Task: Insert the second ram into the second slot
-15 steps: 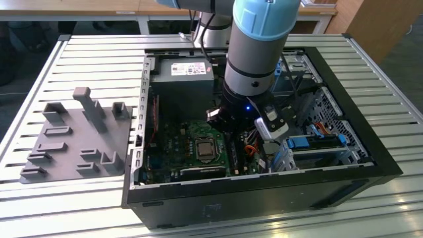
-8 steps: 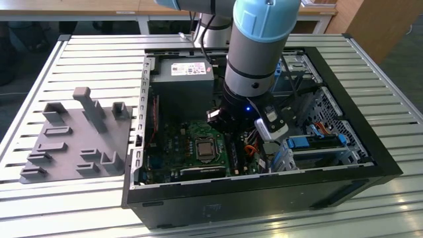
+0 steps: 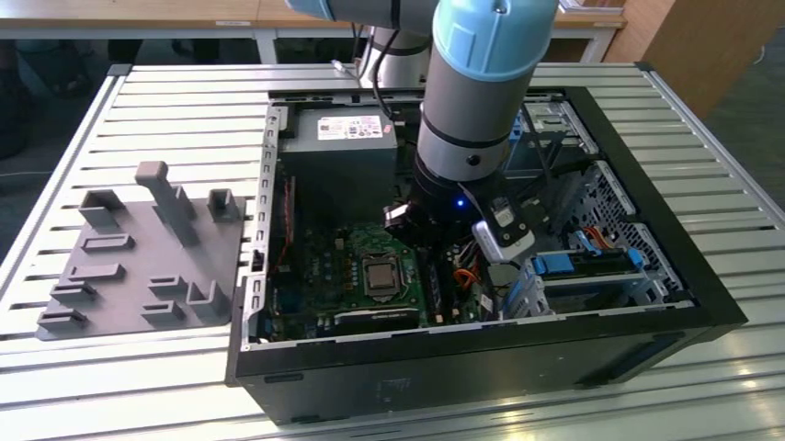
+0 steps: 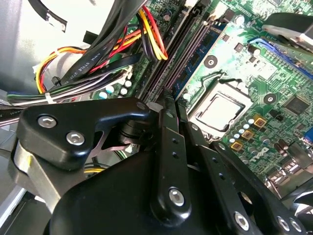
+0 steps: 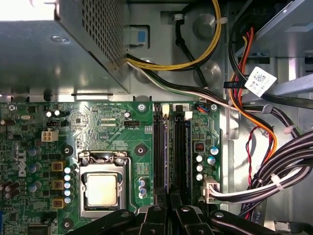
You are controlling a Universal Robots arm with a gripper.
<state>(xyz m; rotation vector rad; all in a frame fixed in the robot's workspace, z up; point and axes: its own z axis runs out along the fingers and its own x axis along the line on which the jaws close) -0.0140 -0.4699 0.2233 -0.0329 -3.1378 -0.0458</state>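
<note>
Gripper (image 5: 170, 208) poised over the memory slots (image 5: 159, 147), jaws close together, contents unclear; the second ram, light, stiff, fragile, probably suits pinching along its top edge.

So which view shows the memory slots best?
The first wrist view: the memory slots show almost whole, seen square on. The second wrist view shows them slanted, partly behind the gripper; the exterior view has them mostly behind the arm.

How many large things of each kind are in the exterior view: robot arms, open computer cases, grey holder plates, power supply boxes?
Robot arm: 1
Open computer case: 1
Grey holder plate: 1
Power supply box: 1
Total: 4
</note>
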